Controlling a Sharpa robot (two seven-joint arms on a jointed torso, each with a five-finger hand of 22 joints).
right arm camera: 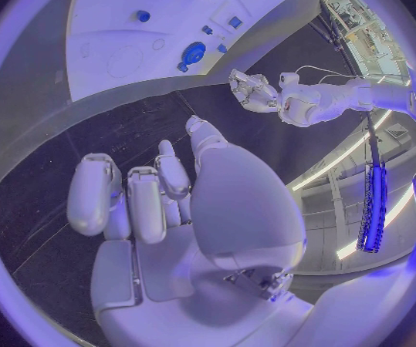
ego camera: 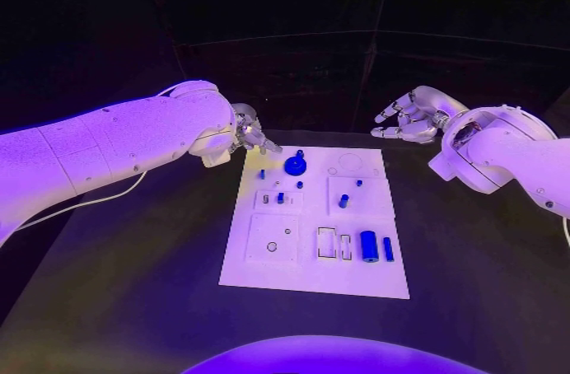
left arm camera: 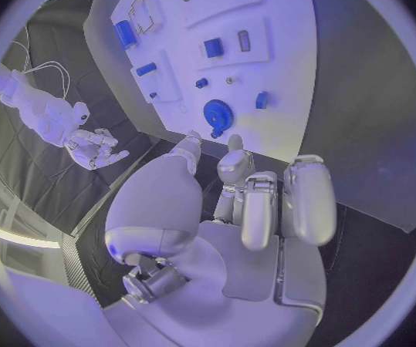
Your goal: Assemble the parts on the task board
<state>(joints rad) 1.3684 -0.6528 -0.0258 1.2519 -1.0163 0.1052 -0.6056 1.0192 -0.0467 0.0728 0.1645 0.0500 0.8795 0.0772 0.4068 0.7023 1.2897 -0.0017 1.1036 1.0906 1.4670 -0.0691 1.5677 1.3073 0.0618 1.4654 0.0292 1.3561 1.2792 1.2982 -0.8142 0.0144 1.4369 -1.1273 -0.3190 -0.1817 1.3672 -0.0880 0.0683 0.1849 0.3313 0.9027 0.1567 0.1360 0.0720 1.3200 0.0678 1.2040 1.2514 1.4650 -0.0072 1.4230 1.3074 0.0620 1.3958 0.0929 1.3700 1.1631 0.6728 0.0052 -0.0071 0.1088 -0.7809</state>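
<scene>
Nearest me on the white task board [ego camera: 357,285] lie a fat blue cylinder [ego camera: 370,245] and a thinner blue pin [ego camera: 389,249] beside it, just right of two narrow rectangular slots [ego camera: 327,243]. Farther up sit a short blue peg [ego camera: 343,200] on a raised square block and smaller blue bits [ego camera: 280,198] on the block to its left. Beyond those is the blue gear [ego camera: 296,165], lying flat near the board's far edge, with a round recess [ego camera: 352,162] just to its right.

The left hand [ego camera: 247,133] hovers at the far left corner of the board, close to the gear but apart from it; its fingers are drawn together and hold nothing (the left wrist view shows the fingertips [left arm camera: 191,139] just short of the gear [left arm camera: 218,116]). The right hand [ego camera: 408,117] hangs past the board's far right corner, well off it, fingers loosely apart and empty.

My guess is that the step in hand is reaching for the small blue block left of the gear. The next move would call for lowering the left hand and pinching the small blue block, cleanly enough to carry it to its seat.
</scene>
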